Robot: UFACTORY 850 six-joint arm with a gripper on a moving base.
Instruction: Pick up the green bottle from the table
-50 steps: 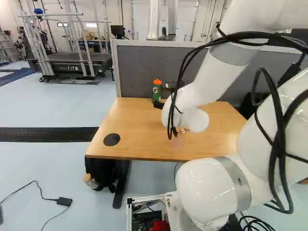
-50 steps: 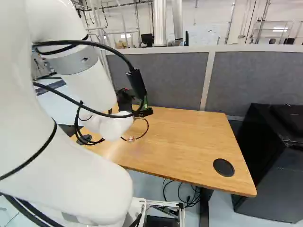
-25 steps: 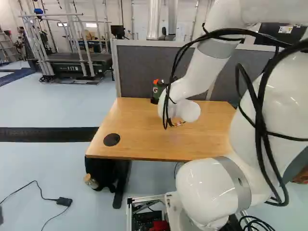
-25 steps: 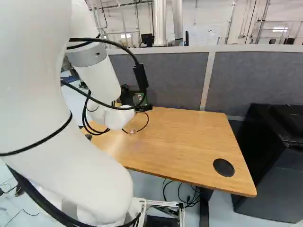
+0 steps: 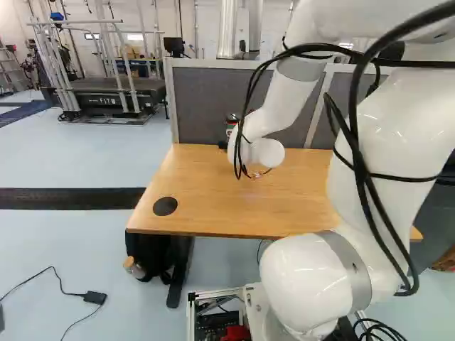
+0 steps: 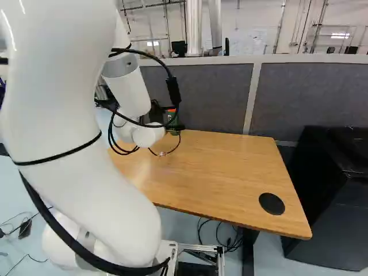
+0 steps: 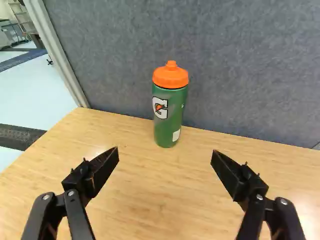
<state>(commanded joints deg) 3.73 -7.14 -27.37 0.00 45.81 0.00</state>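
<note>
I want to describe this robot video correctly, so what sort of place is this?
Probably a robotics lab or test hall: a treadmill within a metal frame, grey partition panels, and large pipes along the wall.

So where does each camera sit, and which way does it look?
Left base view: behind the arm, left, facing ahead over the table; arm shows.
Right base view: behind, right, facing ahead; arm shows.
Wrist view: on the wrist, facing the green bottle along the open claw, which shows.
Both base views share the table.
</note>
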